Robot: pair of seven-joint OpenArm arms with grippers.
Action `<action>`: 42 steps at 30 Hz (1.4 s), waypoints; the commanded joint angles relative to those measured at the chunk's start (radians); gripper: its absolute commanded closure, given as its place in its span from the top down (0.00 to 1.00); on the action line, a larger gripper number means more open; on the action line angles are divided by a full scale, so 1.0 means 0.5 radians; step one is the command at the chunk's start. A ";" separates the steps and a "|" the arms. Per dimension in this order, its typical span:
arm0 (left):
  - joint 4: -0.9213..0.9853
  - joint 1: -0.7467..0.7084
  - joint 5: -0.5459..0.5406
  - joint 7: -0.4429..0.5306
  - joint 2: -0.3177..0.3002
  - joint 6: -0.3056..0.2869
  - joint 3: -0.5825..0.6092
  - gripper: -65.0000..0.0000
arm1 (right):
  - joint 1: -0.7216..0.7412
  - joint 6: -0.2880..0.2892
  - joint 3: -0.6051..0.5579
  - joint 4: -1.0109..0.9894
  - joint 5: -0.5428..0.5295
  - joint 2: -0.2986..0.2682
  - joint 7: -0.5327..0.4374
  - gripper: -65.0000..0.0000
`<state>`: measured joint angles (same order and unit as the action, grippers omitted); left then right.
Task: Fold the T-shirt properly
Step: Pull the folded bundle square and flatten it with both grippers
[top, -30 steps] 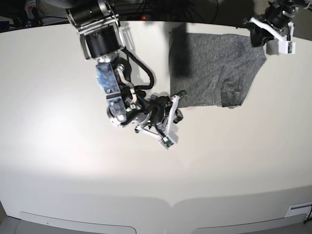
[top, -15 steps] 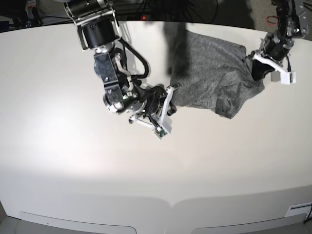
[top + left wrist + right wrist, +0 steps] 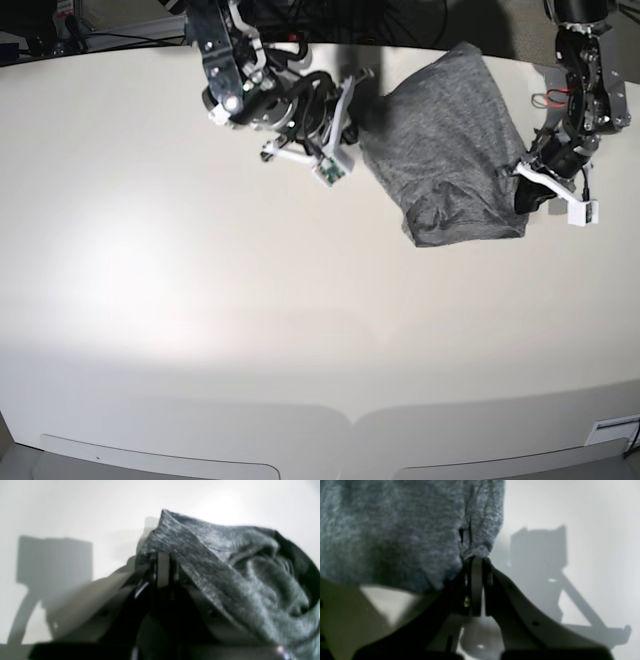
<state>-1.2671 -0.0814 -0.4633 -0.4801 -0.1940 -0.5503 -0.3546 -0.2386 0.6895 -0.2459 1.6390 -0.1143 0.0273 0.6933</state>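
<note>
Shirt status: the T-shirt [image 3: 445, 145] sits near the table's [image 3: 200, 330] far edge, toward its right corner in the base view, slung between both arms with its middle bunched and sagging.

Left gripper [image 3: 163, 566]: fingers pressed together, pinching a fabric edge that drapes off to one side. Right gripper [image 3: 475, 566]: same, fingers clamped on a small tuck of cloth at the shirt's edge.

Handling: you're dealing with thin, soft knit. It looks light, has no stiffness and will slump wherever it isn't tensioned. It should slide easily on the smooth tabletop and crease under its own folds.

Take hold at edges or corners, as you have now, not mid-panel. Keep the two grips well apart so the span stays taut; otherwise expect wrinkles when you lay it flat.
</note>
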 commanded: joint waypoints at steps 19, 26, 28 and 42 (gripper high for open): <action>-0.727 -0.026 -0.680 -0.646 -0.359 -0.038 0.004 0.00 | 0.210 0.017 -0.072 0.320 -0.116 0.020 -0.047 0.00; -0.813 -0.409 -0.713 -0.604 -0.389 -0.032 0.004 0.00 | 0.450 -0.018 -0.076 0.128 -0.214 0.126 -0.031 0.00; -0.813 -0.514 -0.713 -0.574 -0.389 -0.034 0.004 0.00 | 0.490 -0.018 -0.085 0.016 -0.213 0.153 -0.031 0.00; -0.812 -0.940 -0.412 -0.198 -0.365 -0.036 0.004 0.00 | 0.945 -0.101 -0.188 -0.923 0.152 0.195 -0.332 0.00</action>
<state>-1.6562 -0.5457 -0.6575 -0.6025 -0.3626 -0.5594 -0.3454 0.2123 0.6422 -0.3401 1.1610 -0.0425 0.1139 0.5377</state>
